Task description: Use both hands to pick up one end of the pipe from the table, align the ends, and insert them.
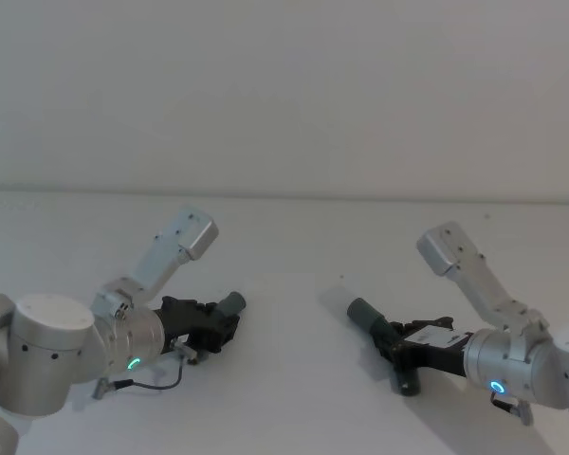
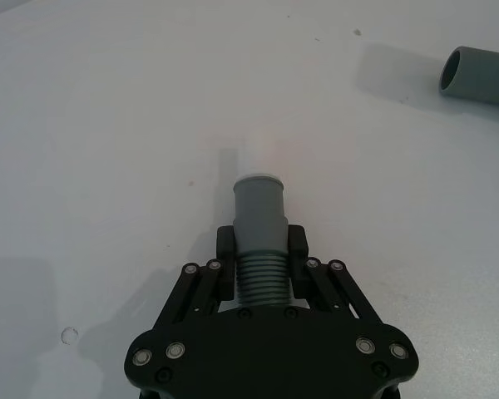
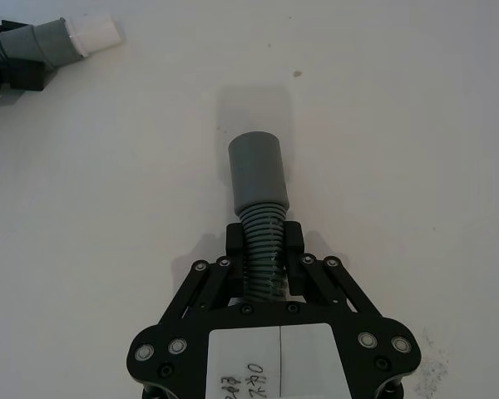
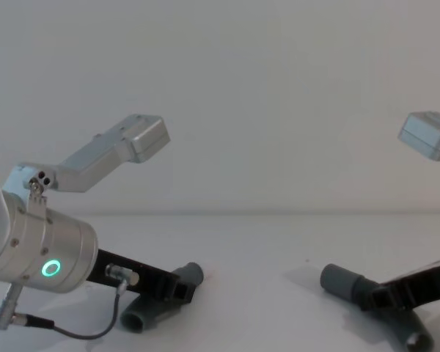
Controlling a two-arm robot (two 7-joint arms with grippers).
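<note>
The pipe lies in two curved, ribbed dark-grey pieces on the white table (image 1: 294, 389), with a gap between them. My left gripper (image 1: 222, 322) (image 2: 260, 249) is shut on the ribbed body of the left piece (image 4: 150, 312). That piece's grey cuff (image 2: 259, 208) ends in a short white tip (image 2: 263, 154) and points toward the right piece. Across the gap, my right gripper (image 1: 393, 341) (image 3: 264, 245) is shut on the ribbed body of the right piece (image 4: 407, 330). Its open socket cuff (image 3: 257, 170) (image 1: 364, 311) points left. The two ends are apart and not in line.
The white table runs back to a plain white wall. A thin cable (image 1: 156, 382) loops from the left wrist to the left gripper. Both arms' silver camera brackets (image 1: 185, 237) (image 1: 450, 248) stick up above the grippers.
</note>
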